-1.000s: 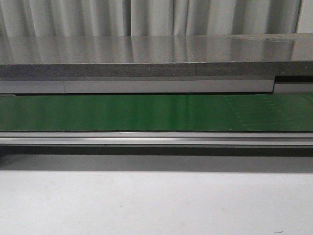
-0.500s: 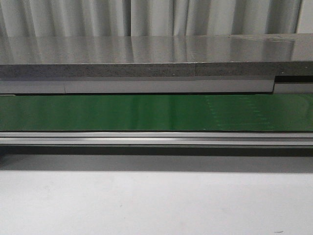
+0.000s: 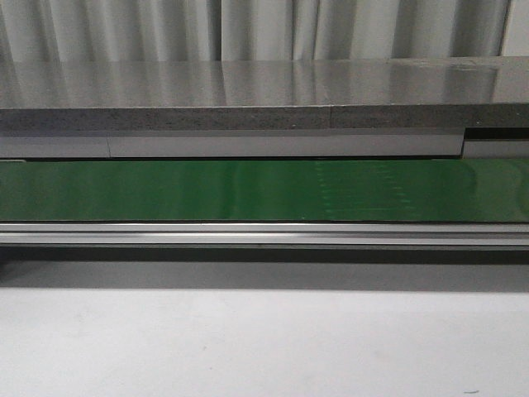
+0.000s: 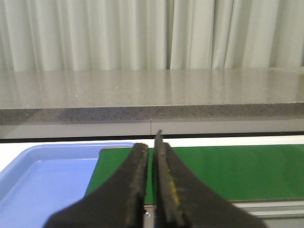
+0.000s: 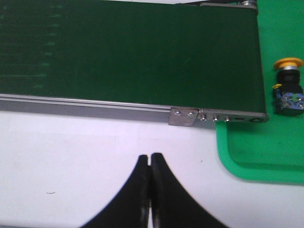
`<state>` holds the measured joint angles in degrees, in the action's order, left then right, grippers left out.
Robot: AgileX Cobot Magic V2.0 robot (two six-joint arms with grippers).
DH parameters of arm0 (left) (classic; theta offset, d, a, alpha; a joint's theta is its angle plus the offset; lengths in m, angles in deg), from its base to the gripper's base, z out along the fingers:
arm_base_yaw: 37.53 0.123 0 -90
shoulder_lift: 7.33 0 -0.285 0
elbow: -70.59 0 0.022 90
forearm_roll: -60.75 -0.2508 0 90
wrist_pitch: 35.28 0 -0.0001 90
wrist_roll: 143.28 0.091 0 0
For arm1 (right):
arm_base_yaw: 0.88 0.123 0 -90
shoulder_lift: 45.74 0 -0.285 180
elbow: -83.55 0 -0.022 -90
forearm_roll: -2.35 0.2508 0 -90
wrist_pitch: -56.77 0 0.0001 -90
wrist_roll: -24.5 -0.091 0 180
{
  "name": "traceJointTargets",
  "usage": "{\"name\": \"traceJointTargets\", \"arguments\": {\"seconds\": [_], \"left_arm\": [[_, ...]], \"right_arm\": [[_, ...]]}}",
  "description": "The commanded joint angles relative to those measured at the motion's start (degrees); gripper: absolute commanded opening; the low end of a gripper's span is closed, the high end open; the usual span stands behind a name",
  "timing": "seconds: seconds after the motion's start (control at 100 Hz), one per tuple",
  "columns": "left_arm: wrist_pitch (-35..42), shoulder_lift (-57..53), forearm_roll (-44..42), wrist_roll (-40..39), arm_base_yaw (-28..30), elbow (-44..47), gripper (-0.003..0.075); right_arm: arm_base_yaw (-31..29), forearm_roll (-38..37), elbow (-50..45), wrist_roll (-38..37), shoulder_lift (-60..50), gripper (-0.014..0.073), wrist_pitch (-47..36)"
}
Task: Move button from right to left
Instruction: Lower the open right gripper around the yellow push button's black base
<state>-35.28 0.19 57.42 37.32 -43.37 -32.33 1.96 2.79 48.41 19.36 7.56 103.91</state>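
The button (image 5: pixel 287 86), an orange-yellow cap on a black boxy body, lies in a green tray (image 5: pixel 256 161) past the right end of the belt, seen only in the right wrist view. My right gripper (image 5: pixel 150 158) is shut and empty over the white table, on the near side of the belt and well short of the tray. My left gripper (image 4: pixel 151 145) is shut and empty, over the near edge of the belt's left end, beside a blue tray (image 4: pixel 42 185). Neither gripper nor the button shows in the front view.
A green conveyor belt (image 3: pixel 264 190) with a metal rail (image 3: pixel 264 234) runs across the front view; it also shows in the wrist views (image 5: pixel 128 52) (image 4: pixel 228 171). A grey stone counter (image 3: pixel 264 99) and pale curtains stand behind. White table (image 3: pixel 264 347) lies in front.
A faint pale pattern on the green belt has drifted to the left in the front view. Nothing else has moved.
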Motion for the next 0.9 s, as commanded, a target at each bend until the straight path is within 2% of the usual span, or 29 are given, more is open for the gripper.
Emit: {"name": "traceJointTargets", "arguments": {"seconds": [0.0, 0.17, 0.27, 0.34, 0.46, 0.56, 0.62, 0.89], "left_arm": [[5.1, -2.1, 0.5, -0.6, 0.1, 2.4, 0.0005], [5.1, -2.1, 0.5, -0.6, 0.1, 2.4, 0.0005], [5.1, -2.1, 0.5, -0.6, 0.1, 2.4, 0.0005], [5.1, -2.1, 0.5, -0.6, 0.1, 2.4, 0.0005], [5.1, -2.1, 0.5, -0.6, 0.1, 2.4, 0.0005], [5.1, -2.1, 0.5, -0.6, 0.1, 2.4, 0.0005], [5.1, -2.1, 0.5, -0.6, 0.1, 2.4, 0.0005], [5.1, -2.1, 0.5, -0.6, 0.1, 2.4, 0.0005]], "right_arm": [[-0.2, 0.4, 2.0, 0.0, 1.5, -0.0068, -4.9], [-0.2, 0.4, 2.0, 0.0, 3.8, -0.0062, -5.1], [-0.2, 0.4, 2.0, 0.0, 4.1, 0.0008, -4.8], [-0.2, 0.4, 2.0, 0.0, 4.1, 0.0122, -4.8], [-0.2, 0.4, 2.0, 0.0, 4.1, 0.0399, -4.8], [-0.2, 0.7, 2.0, 0.0, 4.1, 0.054, -5.0], [-0.2, 1.0, 2.0, 0.0, 4.1, 0.0563, -5.3], [-1.7, -0.4, 5.8, 0.0, 6.3, 0.0562, -5.8]]}}
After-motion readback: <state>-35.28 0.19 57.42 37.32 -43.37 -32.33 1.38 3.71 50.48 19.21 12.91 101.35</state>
